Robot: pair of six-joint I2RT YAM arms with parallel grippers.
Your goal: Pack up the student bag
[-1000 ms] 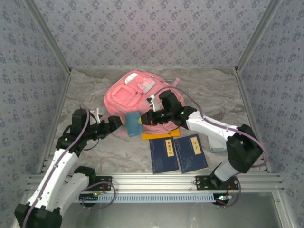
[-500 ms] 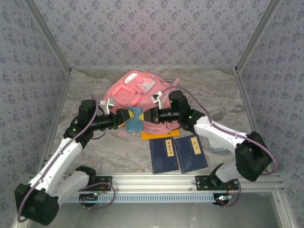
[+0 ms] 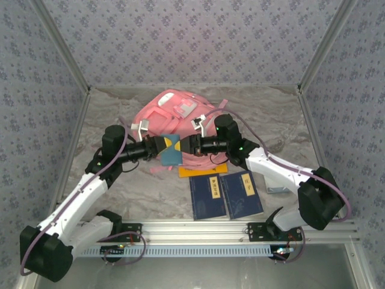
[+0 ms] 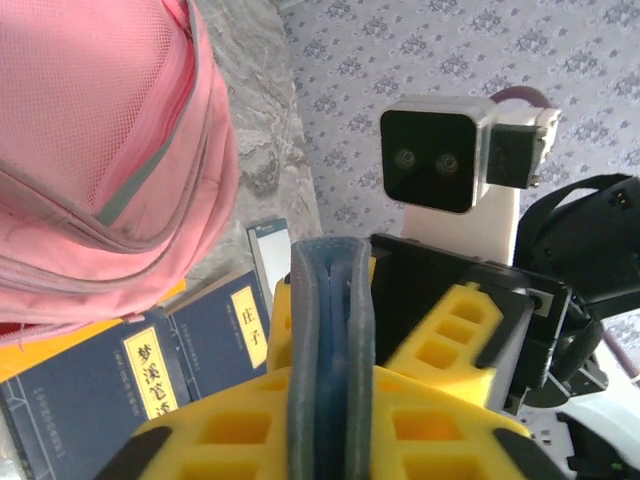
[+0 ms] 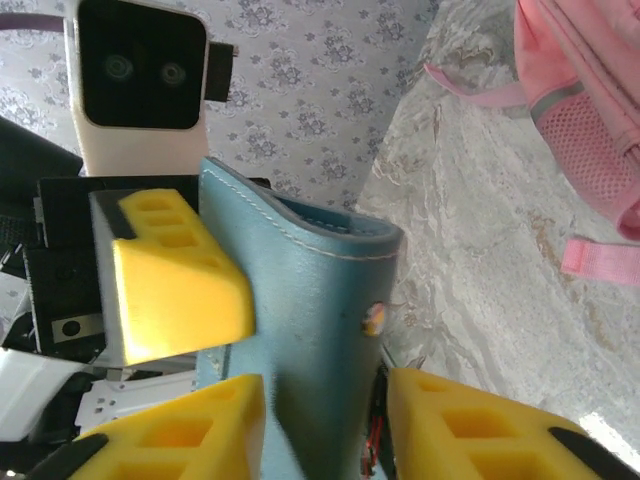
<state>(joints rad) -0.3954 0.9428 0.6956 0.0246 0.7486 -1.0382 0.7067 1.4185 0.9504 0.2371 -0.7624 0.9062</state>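
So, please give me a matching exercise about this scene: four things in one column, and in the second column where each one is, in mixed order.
Things
1. student bag
2. blue case
3. two dark blue books
4. orange sheet

Places
A. clamped in the left gripper, with the right gripper open around it
B. lying flat between the bag and the books
C. on the far middle of the table, behind both grippers
D. side by side near the table's front edge

Pairs: 1-C, 2-A, 3-D, 4-B
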